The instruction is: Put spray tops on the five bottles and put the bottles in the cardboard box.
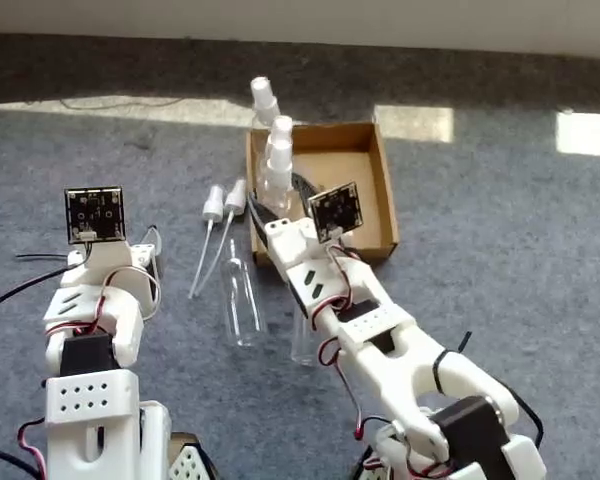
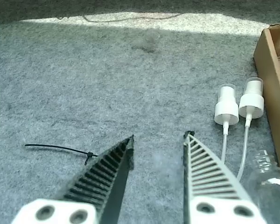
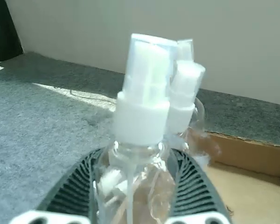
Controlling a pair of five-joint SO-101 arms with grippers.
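Bottles [image 1: 240, 295]: what is our count?

We count five. Three carry tops: one in the right gripper [image 3: 140, 161] and a capped pair [image 1: 280, 132] upright at the box's [image 1: 355, 165] far left corner. We cannot confirm that both of the pair stand inside. Two bare ones lie on the carpet [image 1: 500, 250] just beside the box, one of them partly under the right arm.

And the tops?

Two loose tops [image 2: 226, 109] lie side by side between the left gripper [image 2: 159, 140] and the box, tubes trailing toward the bare bottles. That matches what is left to fit.

Why the grip on the right?

Its fingers pinch the held bottle [image 1: 276, 178] by the body, below the collar, upright over the box's left side. We judge it is posed for setting down next to the pair.

And the left?

Fingers spread, tips low over bare carpet, near the loose tops. We judge it is placed to take one.

Anything else?

One box; one black cable tie [image 2: 60, 148] on the carpet, touching nothing.
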